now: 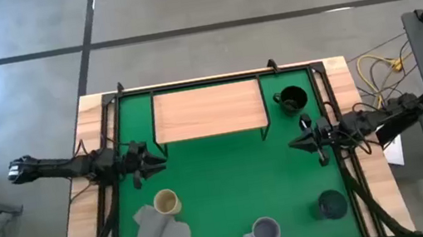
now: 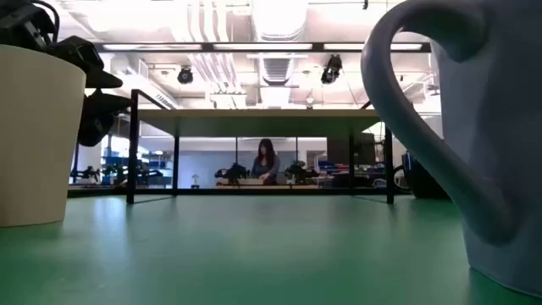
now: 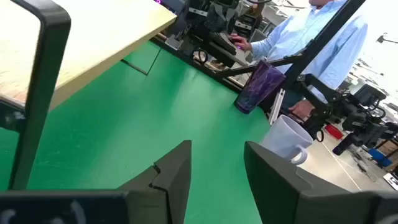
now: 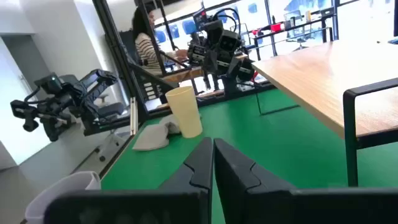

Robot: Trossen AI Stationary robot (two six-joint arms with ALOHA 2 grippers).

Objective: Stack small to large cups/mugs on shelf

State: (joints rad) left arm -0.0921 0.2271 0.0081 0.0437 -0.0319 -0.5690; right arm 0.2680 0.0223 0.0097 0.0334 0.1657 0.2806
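Evidently nothing is shelved yet: along the near edge of the green mat (image 1: 223, 192) stand the lavender-grey mug (image 1: 265, 231) and, to its right, the purple tumbler (image 1: 331, 203), with the tan cup (image 1: 166, 202) near left beside a grey cloth (image 1: 161, 231), all apart, probably so each can be picked singly. Farther back the left gripper (image 1: 151, 163) hangs with fingers spread and the right gripper (image 1: 298, 144) with fingers pressed together, both empty, while the shelf (image 1: 208, 110) lies bare beside the black mug (image 1: 290, 99) at far right. The low view crops cup and mug.
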